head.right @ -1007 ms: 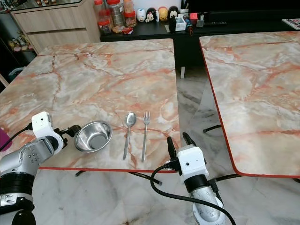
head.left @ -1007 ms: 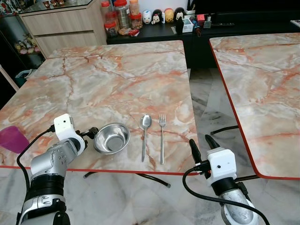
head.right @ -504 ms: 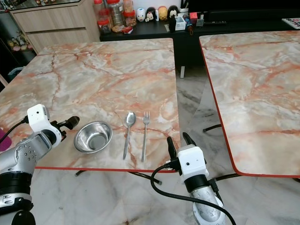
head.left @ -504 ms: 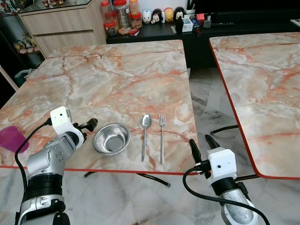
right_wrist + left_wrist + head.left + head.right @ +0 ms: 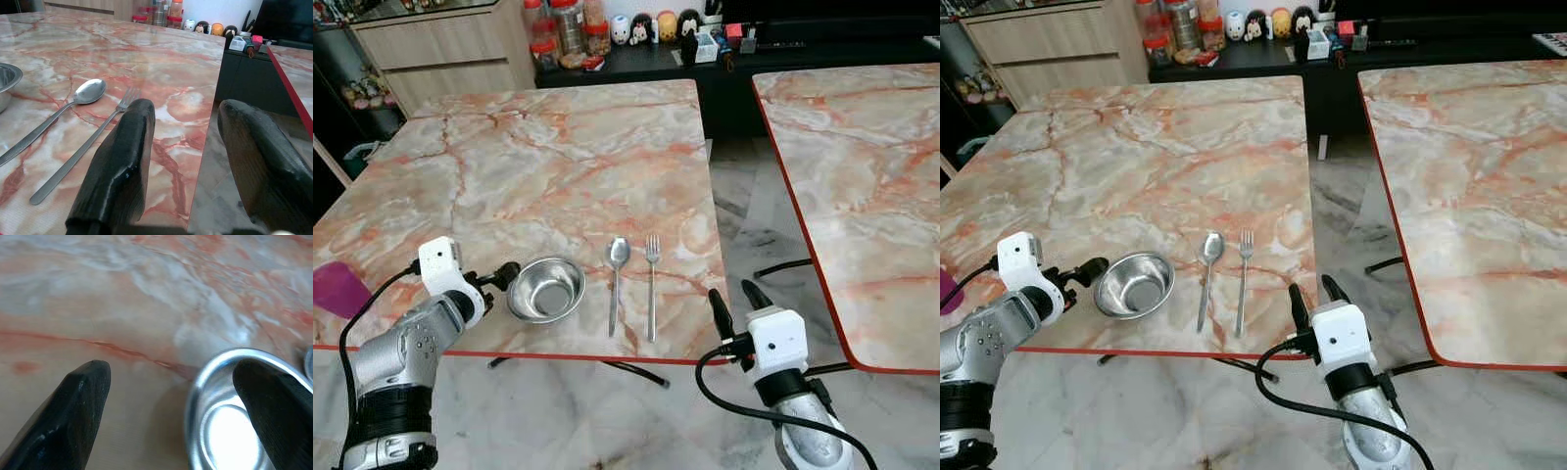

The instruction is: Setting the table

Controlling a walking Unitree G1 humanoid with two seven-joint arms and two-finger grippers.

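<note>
Bright, even light; blurred wrist close-up

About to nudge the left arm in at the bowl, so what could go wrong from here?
1. The left gripper is open with one finger over the steel bowl's rim; a sideways push could slide the bowl into the spoon and fork beside it.
2. The bowl sits near the table's front edge, so dragging it back may tip it off.
3. The right gripper hangs open just off the table's corner and could clip it if lowered.
</note>
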